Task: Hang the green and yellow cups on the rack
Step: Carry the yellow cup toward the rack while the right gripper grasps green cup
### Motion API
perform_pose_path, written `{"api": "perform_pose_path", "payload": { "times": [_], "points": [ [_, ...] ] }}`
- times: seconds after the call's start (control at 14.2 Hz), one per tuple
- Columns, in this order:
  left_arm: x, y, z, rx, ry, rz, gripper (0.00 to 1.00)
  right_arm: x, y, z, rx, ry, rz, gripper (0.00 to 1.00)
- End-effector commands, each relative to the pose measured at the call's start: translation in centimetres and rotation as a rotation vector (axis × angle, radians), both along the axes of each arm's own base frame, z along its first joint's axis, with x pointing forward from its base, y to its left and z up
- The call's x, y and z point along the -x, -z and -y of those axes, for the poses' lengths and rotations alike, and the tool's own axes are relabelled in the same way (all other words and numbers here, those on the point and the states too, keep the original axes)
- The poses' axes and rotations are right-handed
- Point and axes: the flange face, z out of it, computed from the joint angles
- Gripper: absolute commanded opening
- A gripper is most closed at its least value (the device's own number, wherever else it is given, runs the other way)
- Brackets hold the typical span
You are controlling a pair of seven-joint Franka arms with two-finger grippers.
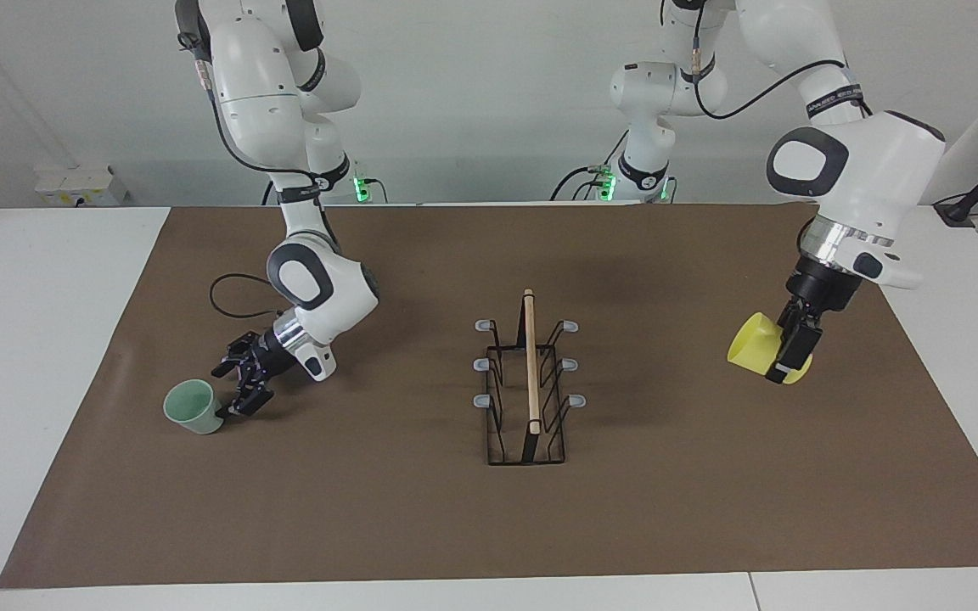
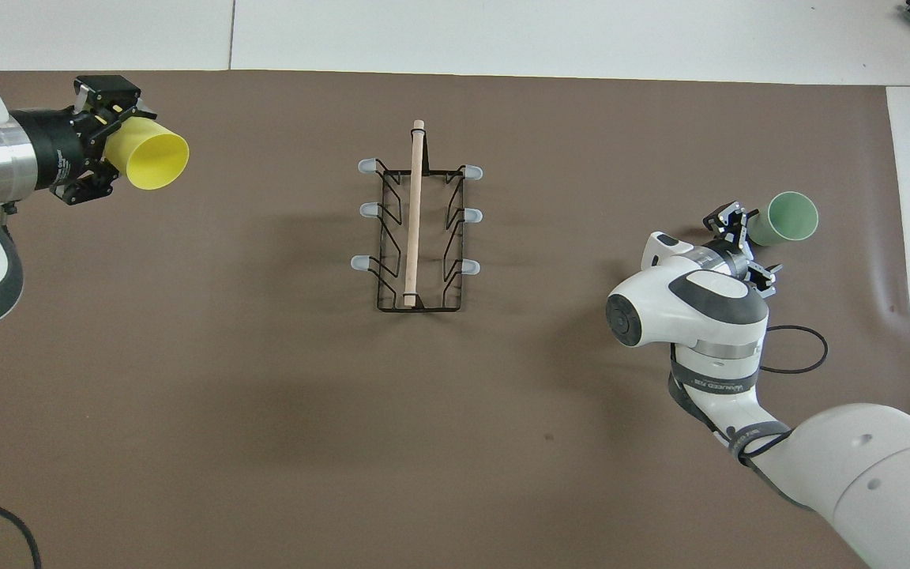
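- Progress: no cup is on the rack [image 1: 528, 382] yet. All six prongs bare in both views.
- Rack sits mid-mat, wooden rod [image 1: 531, 361] along its top, three grey-tipped prongs per side.
- Left gripper [image 1: 797, 348] is clamped on the yellow cup [image 1: 756, 346], fingers gripping across its body from outside. Cup is in the air on its side, over the mat toward the left arm's end, mouth turned toward the rack in the overhead view.
- Well apart from the rack; the nearest prongs are a fair reach off.
- Right gripper [image 1: 234, 393] is low, right beside the green cup [image 1: 193, 406], fingers spread wide, holding nothing.
- Green cup stands upright on the mat, mouth up, toward the right arm's end. Not grasped. Facing view has one fingertip at or very close to the cup's wall; can't tell if it touches.
- My read: yellow is picked and in transit, green is at approach stage only.
- Left to do for yellow: carry to the rack, line the mouth up with a prong on the left arm's side, slide it on, release.
- Left to do for green: close on the wall, lift, tip it over, hang on a prong on the right arm's side, release.
- Roughly early-middle of the job; one grasp of two made, zero hangs of two.
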Motion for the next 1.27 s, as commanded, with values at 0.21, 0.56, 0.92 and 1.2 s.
{"api": "perform_pose_path", "payload": {
  "times": [0.21, 0.56, 0.92, 1.2],
  "points": [
    [5.6, 0.4, 9.1, -0.233, 0.278, 0.172, 0.00, 0.2, 0.6, 1.7, 0.021, -0.102, 0.003, 1.00],
    [7.9, 2.5, 16.5, -0.277, 0.422, 0.269, 0.00, 0.0, 1.1, 4.0, 0.036, -0.157, -0.010, 1.00],
    [9.2, 6.5, 20.4, -0.288, 0.488, 0.330, 0.00, 0.0, 1.4, 4.8, 0.038, -0.169, -0.016, 1.00],
    [10.1, 8.2, 20.7, -0.297, 0.511, 0.310, 0.00, 0.0, 1.4, 4.7, 0.039, -0.178, -0.017, 1.00]
  ]
}}
